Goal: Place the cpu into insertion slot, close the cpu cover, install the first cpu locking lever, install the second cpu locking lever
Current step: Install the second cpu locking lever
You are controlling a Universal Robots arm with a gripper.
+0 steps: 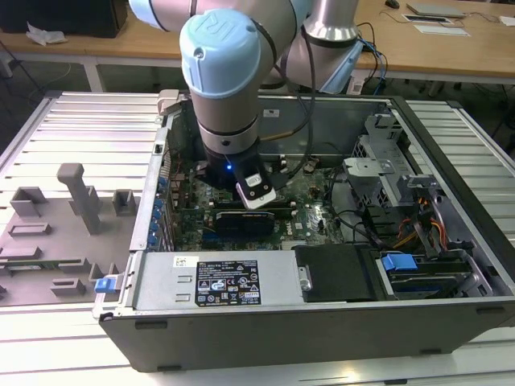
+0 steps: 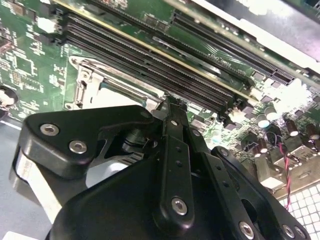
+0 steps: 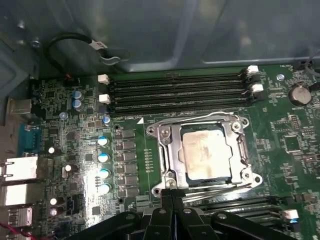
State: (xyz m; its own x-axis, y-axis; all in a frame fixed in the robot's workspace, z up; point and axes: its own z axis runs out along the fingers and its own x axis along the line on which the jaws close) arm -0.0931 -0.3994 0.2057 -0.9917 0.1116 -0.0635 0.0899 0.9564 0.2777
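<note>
Arm (image 1: 225,72) reached down into open computer case (image 1: 451,241) lying on slatted worktop (image 1: 80,129); wrist low over green board (image 1: 310,201) in exterior view

Jaws closed, fingers pressed together, nothing seen between them; gripper (image 3: 171,196) tip just beside socket edge in first wrist view, also seen in second wrist view (image 2: 172,107) with tip near memory slots (image 2: 150,65)

Cpu (image 3: 206,155) seated in insertion slot (image 3: 186,176), silver face up, showing through window of cpu cover (image 3: 170,150). Cover lay flat over chip, closed down on socket frame

Thin wire levers (image 3: 215,185) ran along socket edge nearest gripper and along far edge toward memory slots; could not tell whether latched

Four long black memory slots (image 3: 175,90) beside socket, white clips at ends. Row of blue-topped capacitors (image 3: 103,165) on other side of socket, rear ports (image 3: 20,175) beyond. Coin cell (image 3: 299,93) near board corner

In exterior view, grey power supply (image 1: 225,281) with label along near side of case, drive cage (image 1: 386,177) toward exterior view's right, blue clip (image 1: 398,262) by drives. Grey fixture blocks (image 1: 76,193) on worktop at exterior view's left, right beside case
</note>
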